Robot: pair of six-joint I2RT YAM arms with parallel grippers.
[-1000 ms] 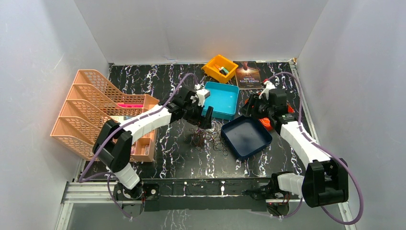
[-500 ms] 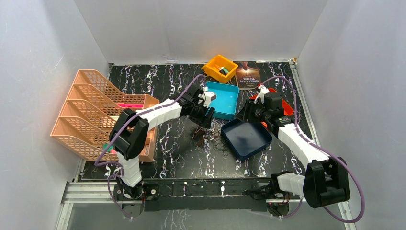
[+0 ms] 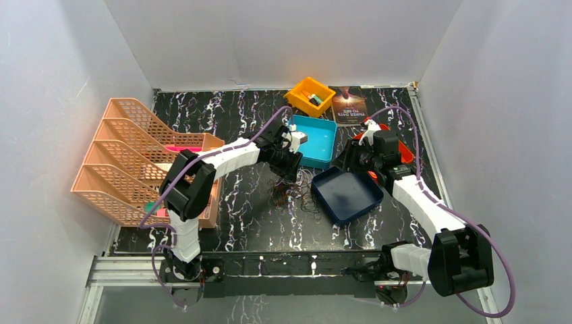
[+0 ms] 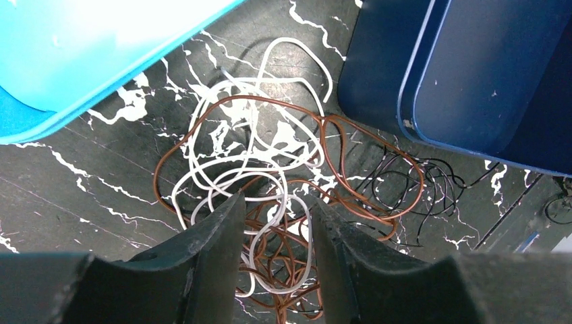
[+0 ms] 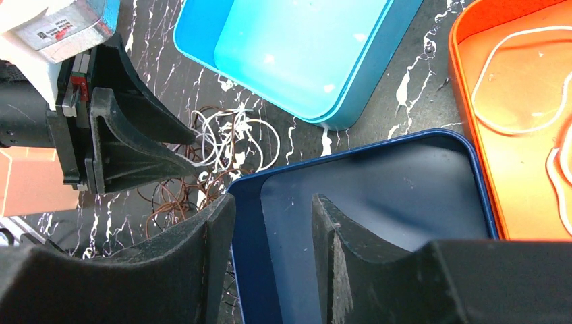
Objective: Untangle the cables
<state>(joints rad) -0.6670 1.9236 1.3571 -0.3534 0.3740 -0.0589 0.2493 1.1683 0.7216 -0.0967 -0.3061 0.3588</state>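
The cables [image 3: 295, 194] form a loose clump of thin white, reddish-brown and black loops on the black marbled table, between the teal tray and the dark blue tray. My left gripper [image 3: 291, 174] hangs right over the clump. In the left wrist view its jaws [image 4: 275, 199] stand partly apart, with white and brown loops of the cables [image 4: 270, 148] lying in the gap. My right gripper [image 3: 347, 160] hovers over the dark blue tray's [image 5: 251, 223] left corner. Its jaws [image 5: 273, 199] are open, straddling the rim from above. The cables [image 5: 222, 145] show beyond it.
A teal tray [image 3: 317, 143] sits behind the clump and a dark blue tray [image 3: 347, 197] to its right. An orange tray [image 5: 512, 169] holding a thin white loop [image 5: 519, 101] lies under the right arm. A yellow bin [image 3: 309, 94], a book [image 3: 349, 104] and a peach file rack [image 3: 135, 155] stand around.
My left gripper has moved down onto the clump and its jaws have narrowed around the loops. The right gripper has shifted slightly over the dark blue tray.
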